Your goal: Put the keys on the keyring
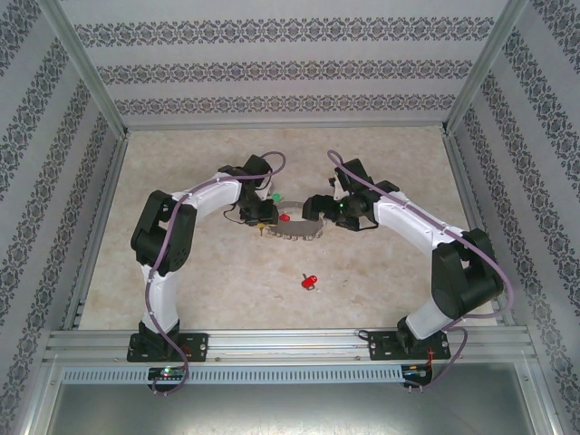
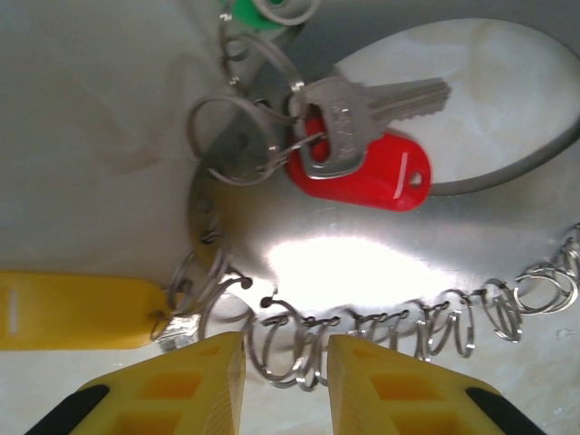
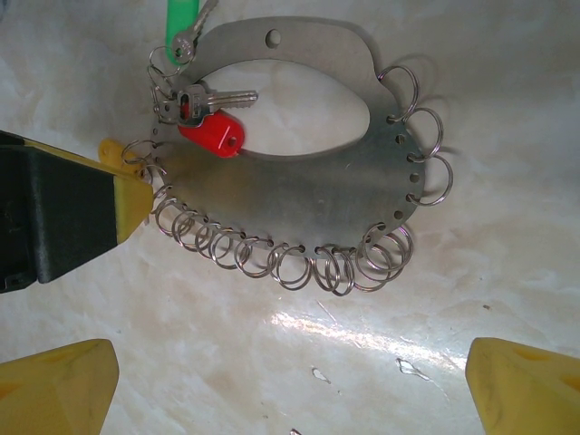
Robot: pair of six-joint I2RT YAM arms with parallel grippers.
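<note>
The keyring (image 3: pixel 299 190) is a flat grey metal loop edged with many small silvery rings, lying on the table (image 1: pixel 294 228). Hooked on its left end are a red-headed key with a silver blade (image 2: pixel 362 168), a green key (image 3: pixel 181 18) and a yellow key (image 2: pixel 72 313). Another red key (image 1: pixel 311 282) lies loose nearer the arms. My left gripper (image 2: pixel 285 376) is closing at the keyring's left edge, its yellow fingers (image 2: pixel 195 381) either side of a few small rings. At the right end of the keyring, my right gripper (image 3: pixel 290 399) is wide open and holds nothing.
The table is a pale marbled surface (image 1: pixel 381 272) enclosed by patterned walls (image 1: pixel 54 181) and an aluminium frame (image 1: pixel 290 340) at the near edge. Both arms meet at the table's centre, their grippers close together over the keyring.
</note>
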